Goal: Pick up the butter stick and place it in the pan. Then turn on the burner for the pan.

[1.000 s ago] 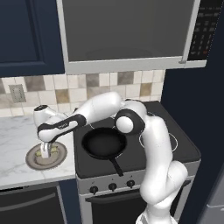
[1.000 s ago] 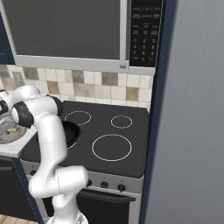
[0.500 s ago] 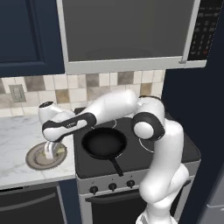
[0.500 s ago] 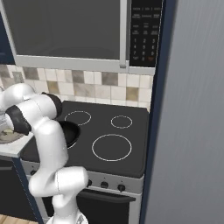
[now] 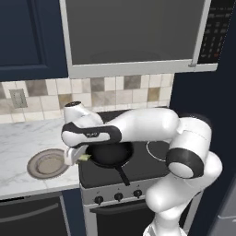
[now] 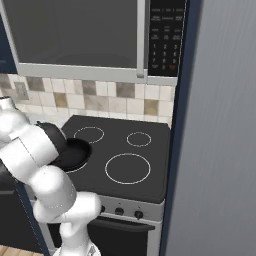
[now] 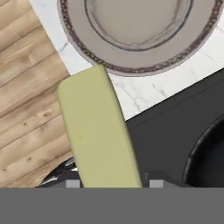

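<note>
Now the gripper (image 5: pixel 77 156) holds the butter (image 7: pixel 98 135) just left of the pan (image 5: pixel 110 154); releasing early would drop it on the stove (image 6: pixel 150 165).

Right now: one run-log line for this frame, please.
gripper: shut on butter stick | position: lifted, between plate and pan | pan: on stove, empty | butter not placed yet

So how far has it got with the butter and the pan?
The pick-up looks done: the butter stick is in the hand, lifted off the grey plate and held beside the pan's left edge. Carrying it over is in hand. Dropping it into the empty pan and turning a stove knob remain.
</note>
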Tool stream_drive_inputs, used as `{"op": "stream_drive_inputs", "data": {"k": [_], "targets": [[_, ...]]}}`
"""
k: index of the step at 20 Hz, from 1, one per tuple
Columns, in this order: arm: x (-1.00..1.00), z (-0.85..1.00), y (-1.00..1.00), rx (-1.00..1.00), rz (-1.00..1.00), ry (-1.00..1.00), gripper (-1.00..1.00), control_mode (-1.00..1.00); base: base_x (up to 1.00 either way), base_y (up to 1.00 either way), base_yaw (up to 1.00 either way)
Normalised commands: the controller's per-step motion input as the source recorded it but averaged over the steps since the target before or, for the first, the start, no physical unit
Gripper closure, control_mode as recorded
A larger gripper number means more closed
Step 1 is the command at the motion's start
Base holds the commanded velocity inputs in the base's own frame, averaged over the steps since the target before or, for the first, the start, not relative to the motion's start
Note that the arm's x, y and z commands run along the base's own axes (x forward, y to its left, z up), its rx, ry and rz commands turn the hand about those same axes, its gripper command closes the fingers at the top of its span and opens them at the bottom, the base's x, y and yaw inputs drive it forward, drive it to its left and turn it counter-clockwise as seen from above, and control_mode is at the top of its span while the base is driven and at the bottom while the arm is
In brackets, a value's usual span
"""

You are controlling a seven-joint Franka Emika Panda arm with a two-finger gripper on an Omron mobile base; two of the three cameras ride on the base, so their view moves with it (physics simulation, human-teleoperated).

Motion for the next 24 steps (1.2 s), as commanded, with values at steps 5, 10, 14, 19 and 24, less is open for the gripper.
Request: {"op": "stream_drive_inputs", "data": {"k": [5,10,14,19,24], "targets": [[-0.21,0.45,-0.76,0.01,-0.23,0.0,1.0,-1.0,0.0,0.0,0.0],[-0.19,0.45,-0.64,0.0,-0.25,0.0,1.0,-1.0,0.0,0.0,0.0],[-0.07,0.38,-0.64,0.0,-0.24,0.01,1.0,-1.0,0.0,0.0,0.0],[0.04,0.04,-0.55,0.01,-0.18,0.0,1.0,-1.0,0.0,0.0,0.0],[0.18,0.0,-0.32,0.0,-0.19,0.0,1.0,-1.0,0.0,0.0,0.0]]}}
